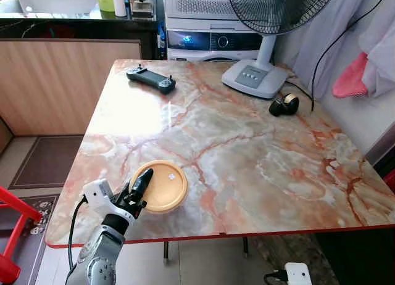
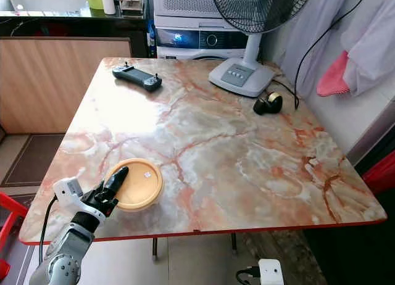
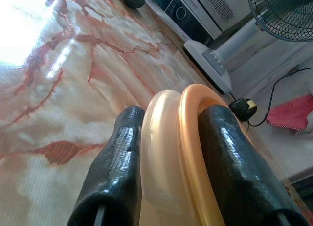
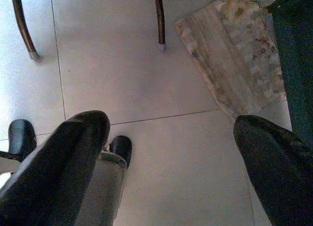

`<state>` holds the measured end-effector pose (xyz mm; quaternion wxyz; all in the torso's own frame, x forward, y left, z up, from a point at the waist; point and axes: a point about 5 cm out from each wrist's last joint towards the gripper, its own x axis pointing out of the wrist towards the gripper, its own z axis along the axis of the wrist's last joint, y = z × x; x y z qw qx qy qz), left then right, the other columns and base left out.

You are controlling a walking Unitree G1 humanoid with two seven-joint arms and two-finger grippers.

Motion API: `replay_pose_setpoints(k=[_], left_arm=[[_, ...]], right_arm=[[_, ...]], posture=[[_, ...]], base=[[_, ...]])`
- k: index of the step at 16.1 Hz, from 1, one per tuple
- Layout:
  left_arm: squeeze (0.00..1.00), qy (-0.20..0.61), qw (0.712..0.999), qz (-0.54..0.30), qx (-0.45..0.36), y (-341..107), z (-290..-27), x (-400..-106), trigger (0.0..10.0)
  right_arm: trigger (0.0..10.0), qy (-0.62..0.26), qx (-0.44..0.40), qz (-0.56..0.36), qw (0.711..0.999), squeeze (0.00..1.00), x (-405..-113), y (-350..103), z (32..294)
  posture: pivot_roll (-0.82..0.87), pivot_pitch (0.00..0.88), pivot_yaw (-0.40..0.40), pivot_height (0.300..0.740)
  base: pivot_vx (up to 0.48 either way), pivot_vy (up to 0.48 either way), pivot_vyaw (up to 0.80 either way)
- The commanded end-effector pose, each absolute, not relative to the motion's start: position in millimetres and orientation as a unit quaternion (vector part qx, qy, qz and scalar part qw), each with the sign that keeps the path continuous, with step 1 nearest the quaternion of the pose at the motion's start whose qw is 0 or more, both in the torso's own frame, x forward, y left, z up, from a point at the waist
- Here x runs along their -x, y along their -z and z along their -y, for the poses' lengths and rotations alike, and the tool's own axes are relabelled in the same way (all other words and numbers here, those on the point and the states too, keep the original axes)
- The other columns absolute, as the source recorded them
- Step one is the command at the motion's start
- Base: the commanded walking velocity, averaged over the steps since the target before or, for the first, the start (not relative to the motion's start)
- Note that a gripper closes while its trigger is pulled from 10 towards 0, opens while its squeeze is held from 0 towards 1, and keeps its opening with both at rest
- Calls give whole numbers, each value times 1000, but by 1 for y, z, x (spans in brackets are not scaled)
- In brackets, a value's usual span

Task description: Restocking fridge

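Lidded container held off table [image 1: 259, 168], L gripper [image 1: 141, 187] jaws pinching near rim

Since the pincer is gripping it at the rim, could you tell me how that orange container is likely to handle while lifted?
The container looks like thin plastic, so probably light and fairly stiff. Its glossy rim between the left pincer fingers may slip. Low and flat, it is unlikely to tip, but may slide on the polished table once set down.

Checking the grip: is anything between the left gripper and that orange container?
No. The left gripper already has its fingers closed on the orange container at the table's near edge.
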<state>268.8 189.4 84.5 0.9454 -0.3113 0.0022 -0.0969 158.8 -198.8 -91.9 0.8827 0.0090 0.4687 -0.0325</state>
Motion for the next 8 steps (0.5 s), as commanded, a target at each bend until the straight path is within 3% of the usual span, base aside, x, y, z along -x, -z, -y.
replay_pose_setpoints(k=[1, 8], left_arm=[[0, 87, 947, -8, 309, -83, -189, -269, 0], [0, 91, 953, 26, 288, -106, -192, -272, 0]], right_arm=[[10000, 33, -3, -473, 880, 0, -158, 92, 203], [10000, 33, -8, -472, 881, 0, -159, 92, 198]], posture=[[90, 30, -113, 740], [102, 24, -94, 740]], base=[[0, 0, 0], [0, 0, 0]])
